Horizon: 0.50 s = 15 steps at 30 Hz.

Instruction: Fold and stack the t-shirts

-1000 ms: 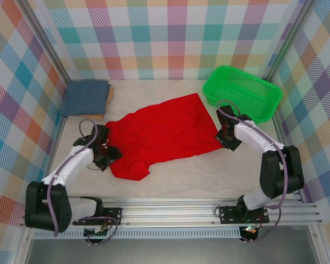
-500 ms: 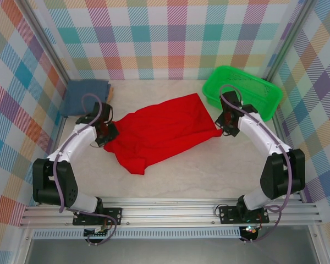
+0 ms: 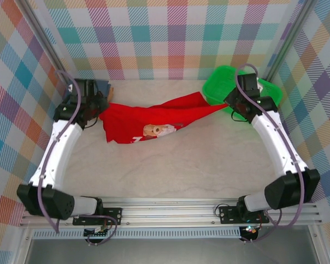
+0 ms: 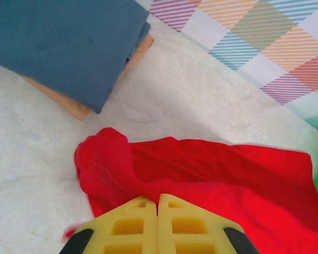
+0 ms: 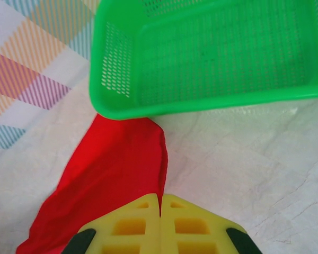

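The red t-shirt (image 3: 154,118) hangs stretched between my two grippers above the table, its tan-white cartoon print (image 3: 155,130) and white lettering facing the top camera. My left gripper (image 3: 102,113) is shut on the shirt's left end, where red cloth (image 4: 201,169) bunches at the closed yellow fingers (image 4: 127,225). At the right end my right gripper (image 3: 229,104) is shut on a thin edge of the cloth (image 5: 122,174), beside the basket. The slate-blue t-shirt (image 4: 58,42) lies folded at the back left, partly hidden behind the left arm in the top view.
A green mesh basket (image 3: 264,91) stands at the back right, its near rim (image 5: 201,103) below the right gripper. A tan folded piece (image 4: 69,103) lies under the blue shirt. Plaid walls enclose the table (image 3: 181,170) on three sides.
Both grippers have risen and moved toward the back, lifting the red shirt off the table and stretching it. The shirt turned over so the cartoon print now shows.
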Motion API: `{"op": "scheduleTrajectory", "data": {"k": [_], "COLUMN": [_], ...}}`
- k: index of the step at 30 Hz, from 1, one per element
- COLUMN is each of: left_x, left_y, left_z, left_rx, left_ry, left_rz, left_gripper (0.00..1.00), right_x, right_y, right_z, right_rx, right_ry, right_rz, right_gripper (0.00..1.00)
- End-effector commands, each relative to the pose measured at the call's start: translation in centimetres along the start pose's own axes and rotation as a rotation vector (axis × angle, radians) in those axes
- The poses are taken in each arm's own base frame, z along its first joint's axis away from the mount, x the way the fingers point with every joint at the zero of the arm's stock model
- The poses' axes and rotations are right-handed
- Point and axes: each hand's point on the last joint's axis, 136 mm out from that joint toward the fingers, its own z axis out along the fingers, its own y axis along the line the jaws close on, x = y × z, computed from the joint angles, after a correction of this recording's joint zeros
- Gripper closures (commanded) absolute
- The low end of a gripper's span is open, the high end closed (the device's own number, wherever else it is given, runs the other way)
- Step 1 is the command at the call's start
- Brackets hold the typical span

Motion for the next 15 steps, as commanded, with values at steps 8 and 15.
{"op": "scheduleTrajectory", "data": {"k": [8,15], "left_x": [7.4,5.9], "left_y": [6.7,6.4], "left_z": [3.3,8.2], "left_rx": [-0.2,-0.238], "left_ry": [0.159,0.195], "left_rz": [0.019,0.031], "left_gripper": [1.0,1.0], "right_x": [5.1,5.0], "right_y": [-4.0,-4.5], "right_z": [2.1,5.5], "right_rx": [0.077,0.168], "right_ry": [0.12,0.121], "right_rz": [-0.032,-0.09], "right_gripper": [1.0,1.0]}}
